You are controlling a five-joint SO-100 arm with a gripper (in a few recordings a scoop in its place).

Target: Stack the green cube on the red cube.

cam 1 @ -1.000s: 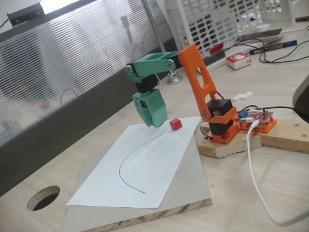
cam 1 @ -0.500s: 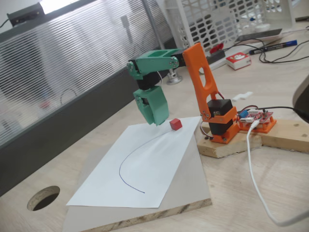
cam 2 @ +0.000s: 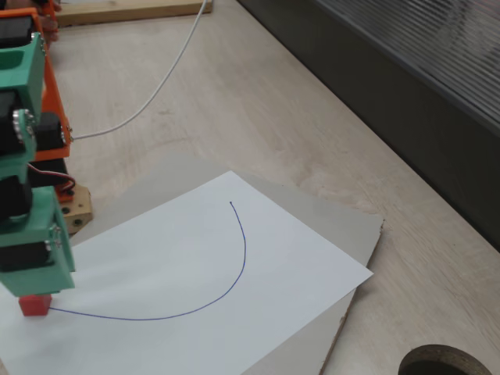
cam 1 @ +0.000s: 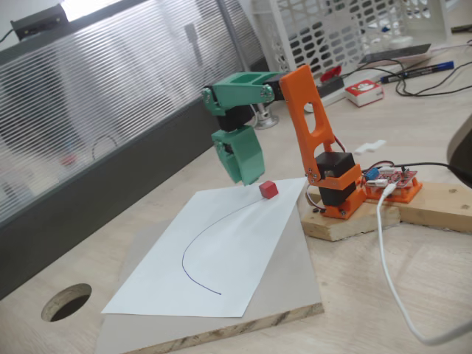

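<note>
The green gripper (cam 1: 249, 177) hung tip-down just left of and above the red cube (cam 1: 268, 189) in a fixed view; whether its jaws were open or closed could not be told. The cube sat on the white sheet of paper (cam 1: 221, 258), at the far end of a curved pen line (cam 2: 234, 258).

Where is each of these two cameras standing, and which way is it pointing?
A fixed view: stands off the table's corner, looking across at the orange-and-green arm, its gripper above the white paper.
Another fixed view: sits higher, looking steeply down on the paper; the gripper shows at its left edge.
Shared: the red cube, the paper's drawn curve.
</note>
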